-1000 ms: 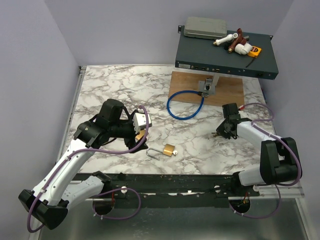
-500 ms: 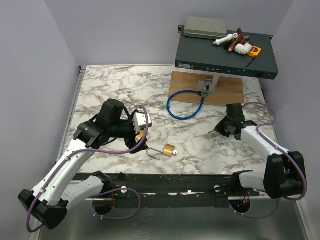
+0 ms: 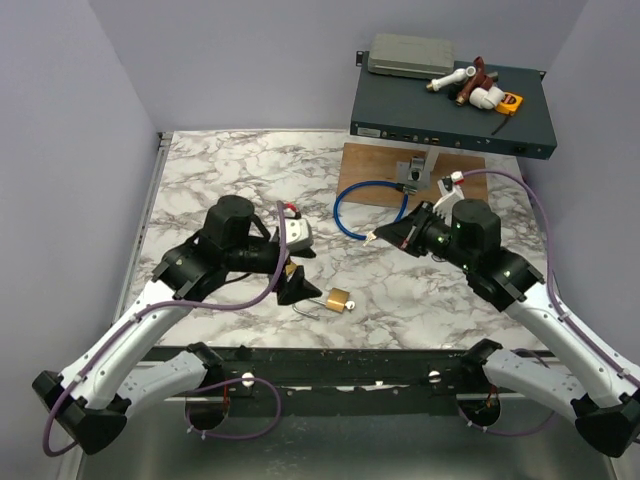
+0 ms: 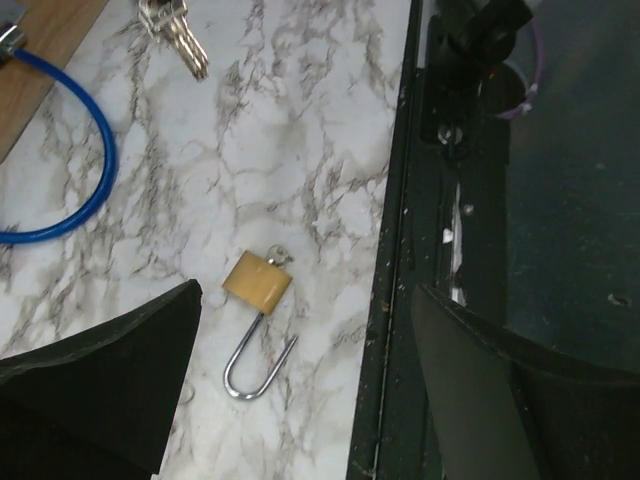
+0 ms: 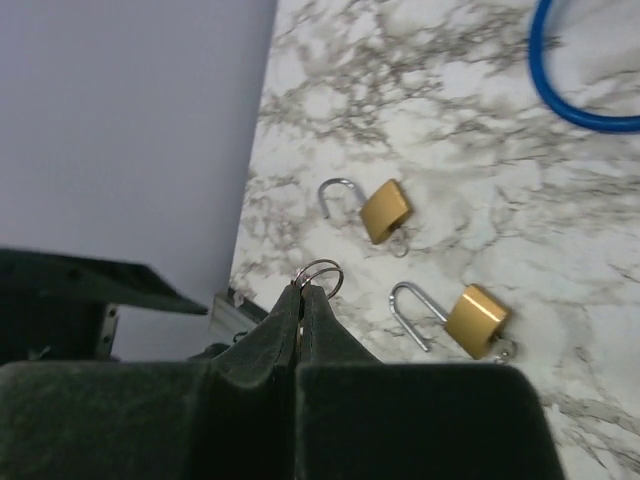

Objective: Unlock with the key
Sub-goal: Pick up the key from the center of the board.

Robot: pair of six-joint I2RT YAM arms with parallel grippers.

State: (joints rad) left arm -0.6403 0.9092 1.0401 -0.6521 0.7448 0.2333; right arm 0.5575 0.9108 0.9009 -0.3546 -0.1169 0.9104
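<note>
My right gripper (image 3: 376, 237) hovers over the middle of the table, shut on the key (image 4: 178, 35). In the right wrist view its pads (image 5: 285, 335) press together with the key ring (image 5: 320, 273) poking out past them. A brass padlock (image 3: 339, 299) lies near the front edge, its silver shackle (image 4: 252, 366) swung open. My left gripper (image 4: 305, 295) hangs open just above and left of it, touching nothing. In the right wrist view a second brass padlock (image 5: 385, 210) lies beyond the first (image 5: 477, 320). In the top view my left gripper (image 3: 292, 270) mostly covers that second one.
A blue cable loop (image 3: 368, 212) lies behind the grippers, running to a grey connector (image 3: 415, 172) on a wooden board (image 3: 460, 185). A dark rack unit (image 3: 450, 110) with pipe fittings on top stands at the back right. The black front rail (image 4: 400, 300) borders the table's near edge.
My right arm has swung from the table's right side toward the middle, its jaws closing on the key and lifting it. My left gripper has shifted slightly toward the padlock, still open.
</note>
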